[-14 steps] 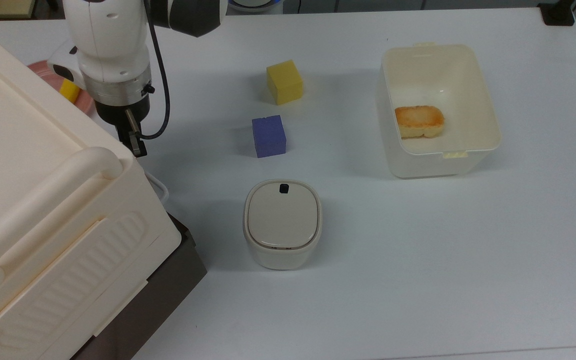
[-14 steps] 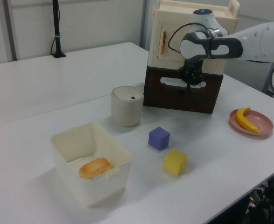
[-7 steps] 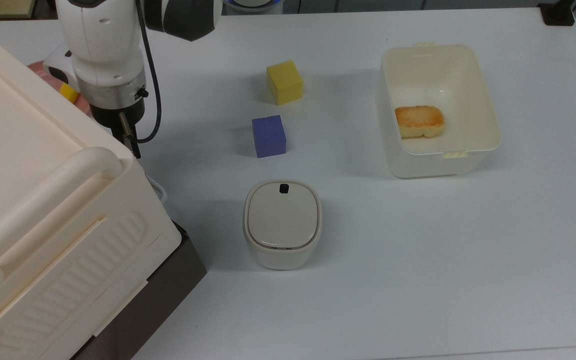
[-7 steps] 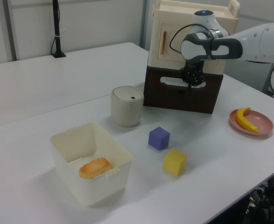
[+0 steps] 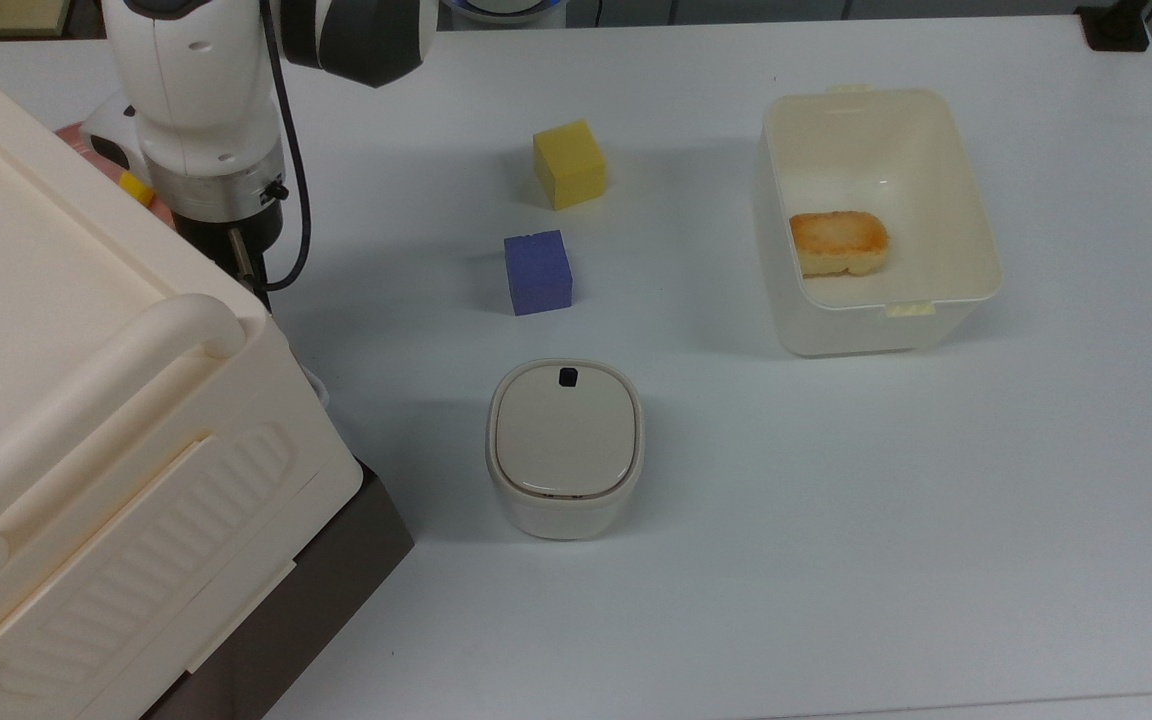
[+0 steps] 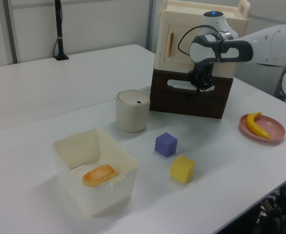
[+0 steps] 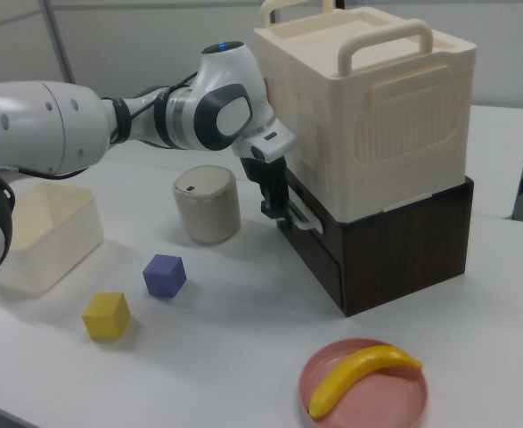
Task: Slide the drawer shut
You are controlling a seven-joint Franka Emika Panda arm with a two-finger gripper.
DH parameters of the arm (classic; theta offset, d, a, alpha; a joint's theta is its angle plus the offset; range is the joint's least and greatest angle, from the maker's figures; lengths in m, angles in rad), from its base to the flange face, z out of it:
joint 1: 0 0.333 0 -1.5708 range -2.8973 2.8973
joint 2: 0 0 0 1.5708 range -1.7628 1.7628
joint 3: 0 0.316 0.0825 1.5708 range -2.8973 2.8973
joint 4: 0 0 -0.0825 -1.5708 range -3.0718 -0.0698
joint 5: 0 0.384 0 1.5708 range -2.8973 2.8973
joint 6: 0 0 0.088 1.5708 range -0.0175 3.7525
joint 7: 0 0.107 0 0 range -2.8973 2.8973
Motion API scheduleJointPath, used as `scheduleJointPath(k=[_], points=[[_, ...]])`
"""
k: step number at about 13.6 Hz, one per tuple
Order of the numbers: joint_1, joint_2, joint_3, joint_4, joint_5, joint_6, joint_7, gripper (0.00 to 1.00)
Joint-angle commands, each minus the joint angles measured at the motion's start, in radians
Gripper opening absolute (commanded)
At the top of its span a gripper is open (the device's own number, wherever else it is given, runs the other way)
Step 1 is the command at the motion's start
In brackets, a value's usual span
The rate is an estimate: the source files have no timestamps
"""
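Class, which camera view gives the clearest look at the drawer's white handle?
The right view: the handle stands out from the dark drawer, with the gripper beside it. In the left view the gripper partly covers it. The top view catches just a sliver.

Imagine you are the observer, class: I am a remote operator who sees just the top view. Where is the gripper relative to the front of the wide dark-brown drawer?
Observer: In the right view, the gripper is at the white loop handle on the front of the wide dark-brown drawer.
Operator: Does the drawer stick out?
Observer: In the left view it looks pushed in, with none of its light wood sides exposed below the cream ribbed cabinet.
Operator: What is the yellow bit behind the arm?
Observer: A yellow banana, lying on a round pink plate that stands apart from the cabinet.
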State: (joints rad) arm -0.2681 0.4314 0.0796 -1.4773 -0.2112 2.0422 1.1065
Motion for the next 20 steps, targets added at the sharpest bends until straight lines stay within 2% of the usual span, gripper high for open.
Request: scheduleJointPath(k=[1, 7, 11, 13, 17, 19, 20], points=[[-0.005, 0.006, -0.003, 0.006, -0.024, 0.042, 0.012, 0.00], [0.009, -0.022, 0.008, -0.003, -0.025, 0.027, -0.120, 0.07], [0.093, -0.109, 0.009, -0.020, -0.025, -0.080, -0.272, 0.13], [0.157, -0.151, 0.009, -0.023, -0.024, -0.176, -0.374, 0.22], [0.247, -0.247, 0.029, -0.023, -0.010, -0.373, -0.632, 0.48], [0.248, -0.282, 0.064, -0.026, -0.008, -0.450, -0.802, 0.73], [0.247, -0.313, 0.072, -0.029, -0.008, -0.492, -0.924, 0.96]])
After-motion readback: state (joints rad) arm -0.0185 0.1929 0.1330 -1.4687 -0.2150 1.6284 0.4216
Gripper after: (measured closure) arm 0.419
